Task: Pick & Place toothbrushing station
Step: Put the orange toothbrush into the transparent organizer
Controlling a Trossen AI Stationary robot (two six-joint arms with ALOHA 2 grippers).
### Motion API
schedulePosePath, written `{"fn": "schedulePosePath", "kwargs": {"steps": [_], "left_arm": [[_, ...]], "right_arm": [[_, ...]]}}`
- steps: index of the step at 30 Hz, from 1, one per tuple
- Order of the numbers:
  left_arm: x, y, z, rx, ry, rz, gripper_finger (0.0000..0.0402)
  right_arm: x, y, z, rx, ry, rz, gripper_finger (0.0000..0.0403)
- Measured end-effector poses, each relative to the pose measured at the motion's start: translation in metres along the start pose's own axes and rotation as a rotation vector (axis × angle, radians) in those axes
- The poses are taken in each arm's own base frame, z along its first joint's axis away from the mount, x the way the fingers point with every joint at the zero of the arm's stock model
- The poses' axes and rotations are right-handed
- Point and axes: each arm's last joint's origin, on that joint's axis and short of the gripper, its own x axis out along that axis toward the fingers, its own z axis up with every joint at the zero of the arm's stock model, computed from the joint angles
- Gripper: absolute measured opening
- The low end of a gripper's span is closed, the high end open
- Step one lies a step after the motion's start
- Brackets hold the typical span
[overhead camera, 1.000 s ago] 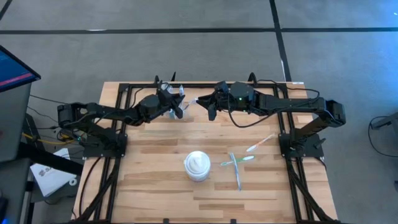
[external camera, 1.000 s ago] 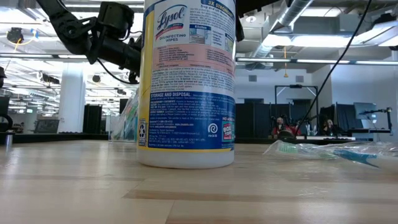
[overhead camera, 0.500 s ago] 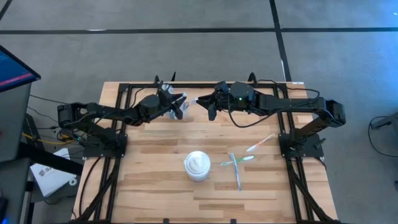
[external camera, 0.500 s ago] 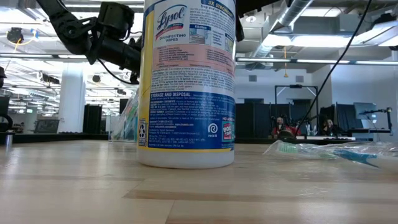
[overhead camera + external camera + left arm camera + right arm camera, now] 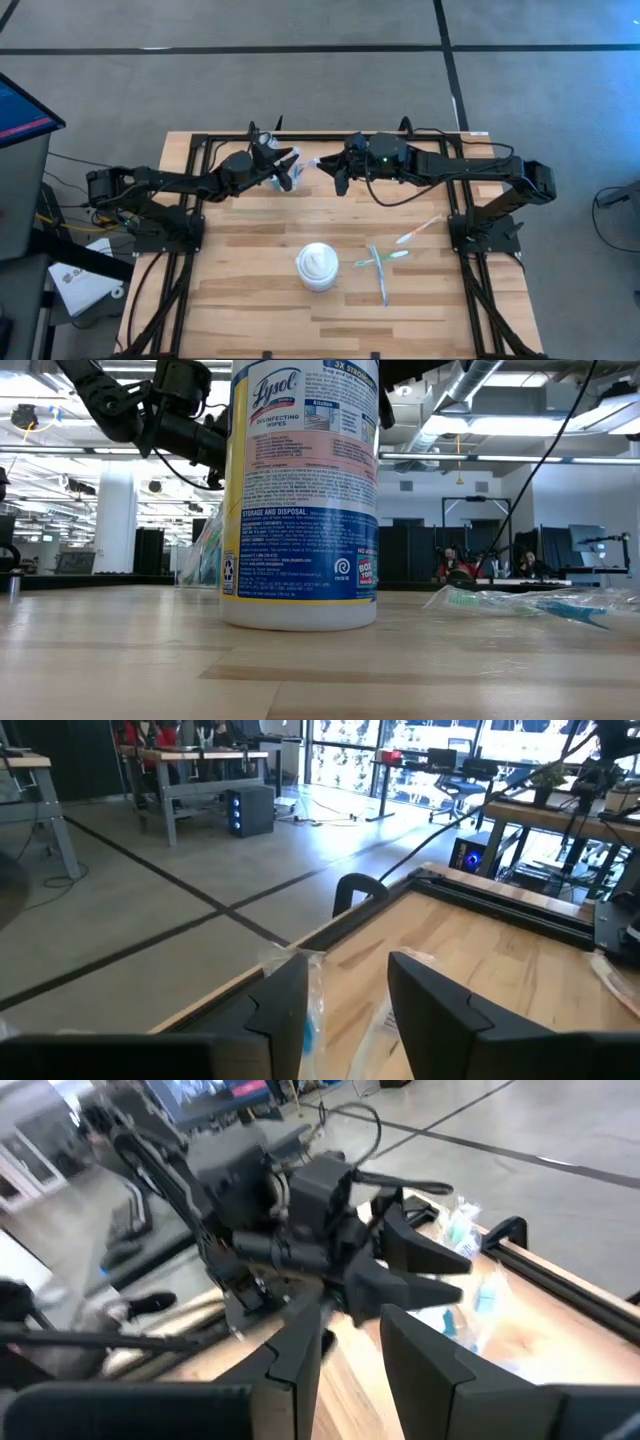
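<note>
Clear cup (image 5: 283, 171) with a blue brush in it sits at the far edge of the desk (image 5: 250, 300), left of centre. Left hand (image 5: 287, 167) is right over it, fingers (image 5: 285, 1010) parted, the cup's plastic and the blue brush showing between them in the wrist view; can't tell if they touch it. Nothing looks gripped. Right hand (image 5: 333, 172) hovers just right of it, pointed at the left hand, jaws partly apart and empty in its wrist view.

Loose brushes lie near right on the desk: pink brush (image 5: 418, 230) farthest right, slanting up toward the far right; green brush (image 5: 382, 258) roughly left-right; blue brush (image 5: 383, 277) running near-far, crossing the green one. White tub (image 5: 317, 267) stands left of them, mid-desk.

Key relation: loose brushes are well apart from both hands, toward the near side, on the right arm's half. Right hand is the nearer one, probably the picker. Cup is the likely drop point.
</note>
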Motion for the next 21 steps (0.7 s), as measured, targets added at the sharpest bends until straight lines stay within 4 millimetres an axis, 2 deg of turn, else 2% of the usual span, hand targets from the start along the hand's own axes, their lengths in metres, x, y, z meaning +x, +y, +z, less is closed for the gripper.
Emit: {"fn": "schedulePosePath", "kwargs": {"steps": [7, 12, 17, 21], "left_arm": [[-0.014, 0.0, 0.022, -0.026, -0.09, -0.018, 0.0141], [-0.025, 0.002, 0.037, -0.048, -0.153, -0.02, 0.0141], [-0.03, 0.0, 0.036, -0.05, -0.141, -0.053, 0.0139], [-0.031, -0.002, 0.032, -0.12, -0.125, -0.091, 0.0139]], "right_arm": [[-0.008, -0.003, -0.004, -0.051, 0.084, -0.038, 0.0098], [-0.022, -0.01, -0.016, -0.065, 0.263, -0.114, 0.0098], [-0.04, -0.019, -0.034, -0.08, 0.5, -0.214, 0.0098], [-0.054, -0.024, -0.045, -0.068, 0.674, -0.277, 0.0098]]}}
